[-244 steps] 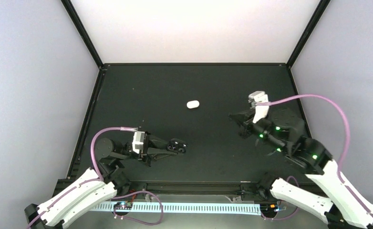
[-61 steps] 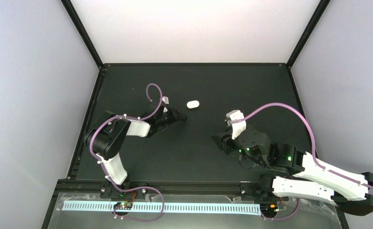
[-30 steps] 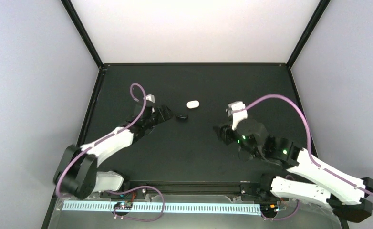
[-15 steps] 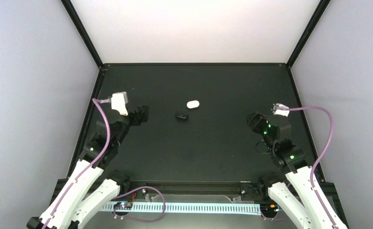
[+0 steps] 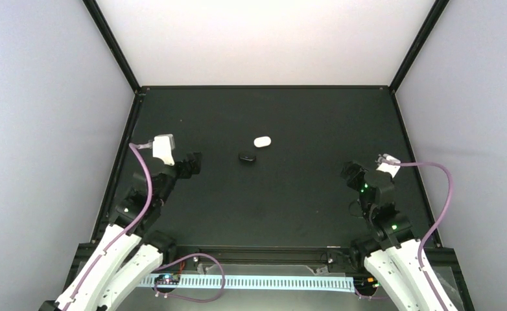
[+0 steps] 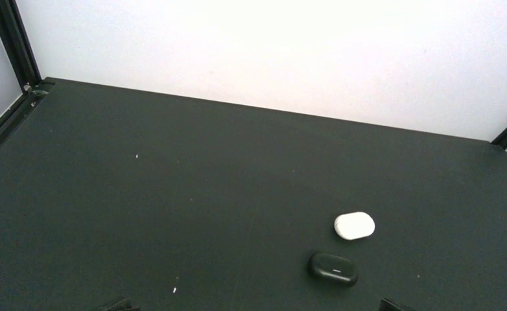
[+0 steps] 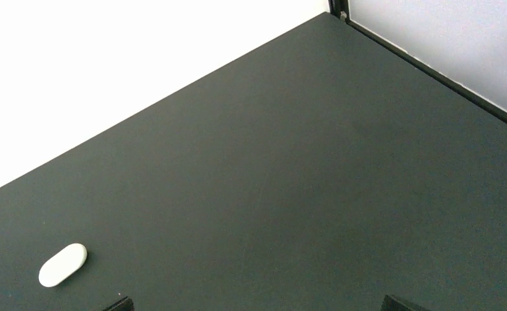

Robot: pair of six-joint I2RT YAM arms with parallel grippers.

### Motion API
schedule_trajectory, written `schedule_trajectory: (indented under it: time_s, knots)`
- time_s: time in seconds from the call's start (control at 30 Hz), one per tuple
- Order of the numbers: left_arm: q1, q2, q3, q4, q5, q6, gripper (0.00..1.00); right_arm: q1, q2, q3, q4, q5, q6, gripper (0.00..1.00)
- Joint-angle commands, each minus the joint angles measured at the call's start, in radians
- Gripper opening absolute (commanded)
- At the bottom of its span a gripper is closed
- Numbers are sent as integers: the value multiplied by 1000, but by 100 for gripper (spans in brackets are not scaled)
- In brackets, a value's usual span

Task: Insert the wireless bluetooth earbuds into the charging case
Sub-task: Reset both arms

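The white charging case (image 5: 262,141) and the black charging case (image 5: 247,157) are lying closed, just beside each other, mid-table (image 5: 290,214). The left gripper (image 5: 192,162) and the right gripper (image 5: 348,173) are hovering well apart from them, fingers spread wide.

The white case (image 6: 354,225) looks smooth plastic, the black case (image 6: 332,267) slightly glossy, the table (image 6: 173,214) matt.

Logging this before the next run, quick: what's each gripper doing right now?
Left gripper: open, holding nothing.
Right gripper: open, holding nothing.
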Motion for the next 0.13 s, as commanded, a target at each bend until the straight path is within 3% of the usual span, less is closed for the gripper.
schedule_trajectory:
  time_s: [0.0, 0.1]
  knots:
    - [-5, -11, 2, 1, -9, -12, 99, -4, 18, 4, 53, -9, -22, 100]
    - [-6, -9, 5, 1, -31, -35, 99, -4, 7, -1, 66, -43, -31, 100]
